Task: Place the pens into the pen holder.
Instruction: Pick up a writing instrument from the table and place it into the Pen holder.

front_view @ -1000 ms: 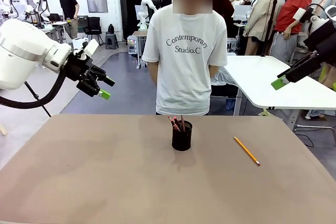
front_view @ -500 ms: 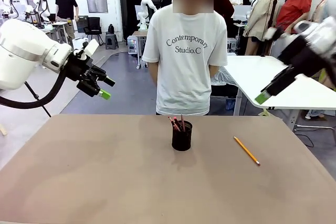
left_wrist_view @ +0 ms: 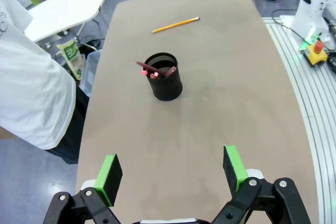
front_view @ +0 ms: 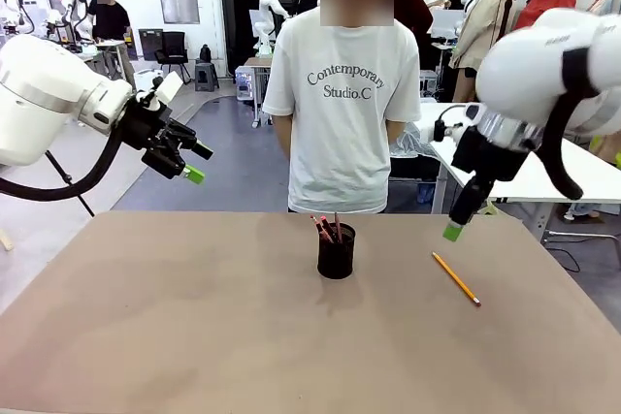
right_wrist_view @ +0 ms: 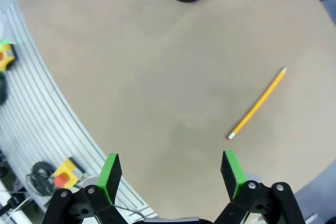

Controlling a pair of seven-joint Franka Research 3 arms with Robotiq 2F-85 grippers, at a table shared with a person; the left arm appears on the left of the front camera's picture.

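Front view: left claw [front_view: 199, 164] and right claw [front_view: 454, 230] both spread apart and empty, with one yellow-orange wooden pencil [front_view: 456, 279] lying outside the cup.

I see the small black wire-mesh cylindrical pen holder [front_view: 336, 257] upright near the middle of the brown surface [front_view: 194, 336], with several thin dark and reddish pens [front_view: 325, 230] leaning inside it. The pencil lies flat, well apart from it toward my right arm's side. My right claw hangs over the surface near the pencil's far end, and its wrist camera shows the pencil [right_wrist_view: 257, 104] ahead of the parted green pads [right_wrist_view: 231, 169]. My left claw is held high off the surface's left edge. A person in a white T-shirt [front_view: 340, 123] stands at the far side.
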